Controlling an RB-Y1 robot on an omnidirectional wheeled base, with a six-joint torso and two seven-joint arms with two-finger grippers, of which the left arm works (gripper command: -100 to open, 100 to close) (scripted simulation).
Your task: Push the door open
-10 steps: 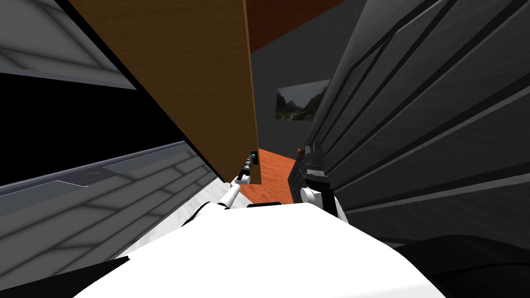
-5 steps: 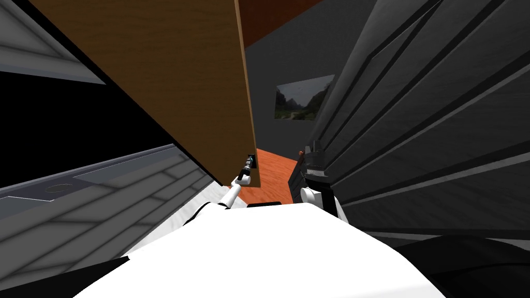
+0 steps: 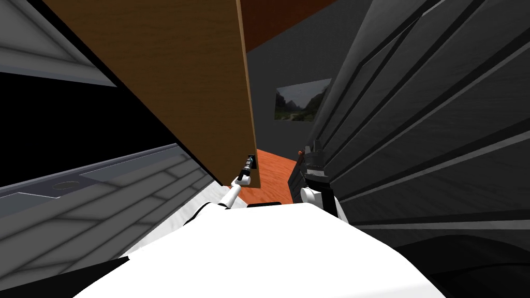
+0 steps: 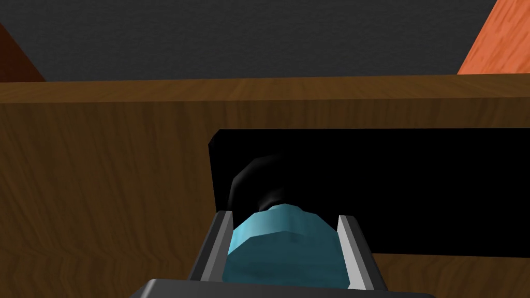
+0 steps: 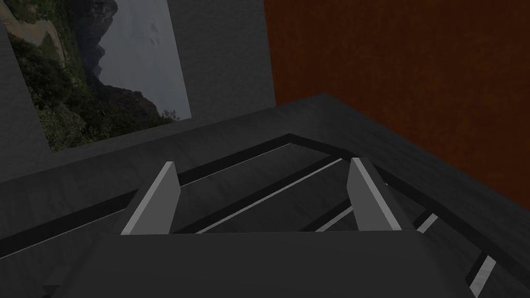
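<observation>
Head view: brown wooden door (image 3: pixel 181 77) close ahead-left, free edge right beside left tool (image 3: pixel 251 160); orange floor (image 3: pixel 274 170) past that edge. Left wrist view, up close: fingers (image 4: pixel 221 233) clamped on a teal knob (image 4: pixel 282 246), set on a black plate (image 4: pixel 414 191) on the door face. Right tool (image 5: pixel 265 164) spread wide, nothing between, alongside a dark grey panelled surface (image 3: pixel 440 103).

A brown wood-grain pattern is shown across the flat door (image 3: pixel 181 77). Its faceted knob (image 4: pixel 282 248) is coloured pale blue against a black rectangular plate (image 4: pixel 414 191). The grained floor (image 3: pixel 274 176) is rendered orange.
</observation>
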